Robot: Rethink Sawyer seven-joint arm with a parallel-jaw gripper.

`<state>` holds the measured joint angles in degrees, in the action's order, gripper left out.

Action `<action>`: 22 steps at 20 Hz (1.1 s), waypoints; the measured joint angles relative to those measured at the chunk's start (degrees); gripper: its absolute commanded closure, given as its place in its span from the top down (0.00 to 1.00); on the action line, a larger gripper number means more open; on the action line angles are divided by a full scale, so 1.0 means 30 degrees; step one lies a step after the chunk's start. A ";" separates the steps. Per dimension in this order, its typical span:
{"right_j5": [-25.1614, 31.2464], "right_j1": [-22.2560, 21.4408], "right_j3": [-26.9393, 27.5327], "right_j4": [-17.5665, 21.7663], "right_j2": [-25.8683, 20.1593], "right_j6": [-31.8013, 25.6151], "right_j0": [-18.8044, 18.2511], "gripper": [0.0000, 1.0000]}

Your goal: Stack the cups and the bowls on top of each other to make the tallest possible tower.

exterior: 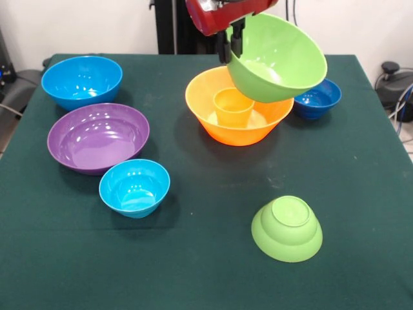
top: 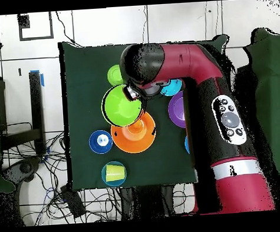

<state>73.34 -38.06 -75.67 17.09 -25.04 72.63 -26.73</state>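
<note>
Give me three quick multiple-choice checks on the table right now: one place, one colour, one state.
1. Where is the orange cup? A inside the large orange bowl; B inside the purple bowl; C on the cloth.
2. Which colour is the upside-down small bowl? A light blue; B purple; C lime green.
3. The large green bowl is: A flat on the table; B tilted, held by the pincer; C upside down.

A: the cup stands within the orange bowl's rim. C: its base faces up. B: the pincer grips its rim, lifted.
</note>
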 measured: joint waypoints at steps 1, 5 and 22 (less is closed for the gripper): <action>0.0004 0.0026 0.0001 0.0075 -0.0001 0.0000 -0.0001 0.00; 0.0004 0.0116 0.0011 0.0325 -0.0003 0.0000 -0.0018 0.00; 0.0028 0.0779 0.0539 0.0847 0.0000 0.0000 -0.0457 0.00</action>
<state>73.43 -35.72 -74.06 19.64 -25.04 72.63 -28.10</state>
